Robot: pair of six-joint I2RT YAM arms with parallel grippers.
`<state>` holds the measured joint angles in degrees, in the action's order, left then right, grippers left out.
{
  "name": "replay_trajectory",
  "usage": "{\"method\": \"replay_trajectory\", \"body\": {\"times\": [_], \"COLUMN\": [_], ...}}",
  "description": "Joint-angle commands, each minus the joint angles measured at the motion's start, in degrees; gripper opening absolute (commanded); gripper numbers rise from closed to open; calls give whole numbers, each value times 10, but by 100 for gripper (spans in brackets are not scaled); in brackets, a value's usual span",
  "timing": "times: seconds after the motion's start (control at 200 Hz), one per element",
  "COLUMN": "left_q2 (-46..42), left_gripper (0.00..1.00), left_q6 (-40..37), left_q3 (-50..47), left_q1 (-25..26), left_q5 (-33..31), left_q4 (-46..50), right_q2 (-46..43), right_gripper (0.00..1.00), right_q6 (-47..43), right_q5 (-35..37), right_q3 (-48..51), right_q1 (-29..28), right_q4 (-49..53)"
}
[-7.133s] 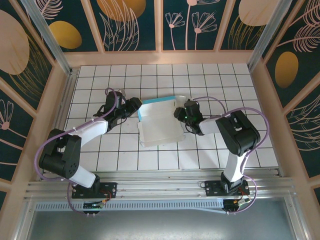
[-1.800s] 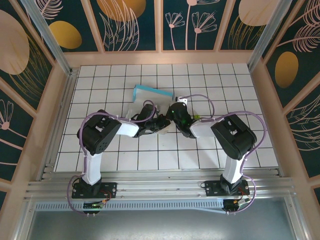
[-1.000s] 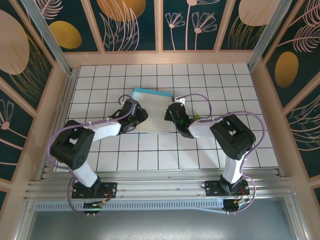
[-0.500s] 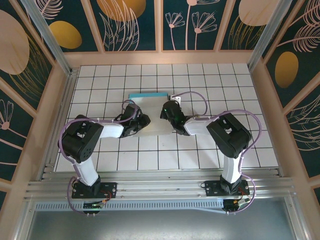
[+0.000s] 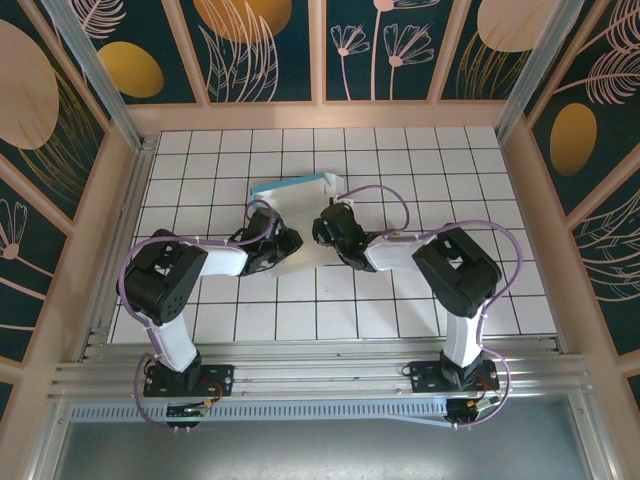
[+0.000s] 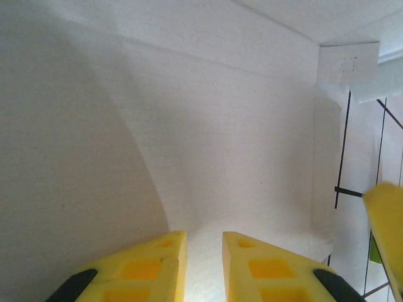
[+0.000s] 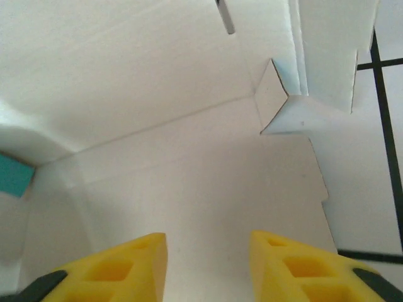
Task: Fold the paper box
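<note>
On the white-tiled table, inside a booth w/ leaf-patterned walls: two arms reach in from the near edge, the left arm curling round from the L and the right arm from the R, so the work sits hemmed btwn them. The paper box lies mid-table just beyond both wrists, white side up. Its far panel is tipped up enough to show a turquoise edge along the back. That reads as a fold under way, not a finished flat rectangle.

The left gripper sits low at the sheet's near-L side. In its wrist cam the yellow fingers stand nearly together w/ bare white card ahead. Whether they nip the card or only lean on it can't be told. Prob. it is there to stop the light sheet sliding.

The right gripper is opposite, close by. It has nothing in hand: its pads stand apart over the box's white inner floor, w/ no card btwn them. It is on the move, still opening.

Smaller details in the R wrist cam: a creased corner flap standing off the floor, and a narrow slot in the raised panel, presumably where a tab tucks in.
</note>
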<state>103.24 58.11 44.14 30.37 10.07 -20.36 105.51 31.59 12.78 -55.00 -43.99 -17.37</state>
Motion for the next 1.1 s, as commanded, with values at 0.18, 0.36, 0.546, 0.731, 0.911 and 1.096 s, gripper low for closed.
{"method": "replay_trajectory", "body": {"times": [0.18, 0.36, 0.546, 0.731, 0.911, 1.096], "left_q2": [1, 3, 6, 0, -1, 1], "left_gripper": [22, 22, 22, 22, 22, 22], "left_q6": [-17, -19, -23, -24, -30, -30], "left_q3": [18, 22, 30, 32, 35, 37], "left_q1": [4, 4, 4, 4, 4, 4], "left_q5": [-6, 0, 4, 1, 2, 4], "left_q4": [30, 28, 31, 35, 42, 40], "right_q2": [-184, -211, -79, 9, 63, 101], "right_gripper": [46, 61, 51, 49, 46, 42], "right_q6": [-129, -316, -464, -602, -740, -803], "right_q5": [-50, -227, -298, -314, -334, -340], "right_q3": [57, 74, -47, -96, -126, -168], "right_q1": [17, 167, 253, 251, 252, 256], "right_q4": [57, 30, 76, 35, 27, 58]}}
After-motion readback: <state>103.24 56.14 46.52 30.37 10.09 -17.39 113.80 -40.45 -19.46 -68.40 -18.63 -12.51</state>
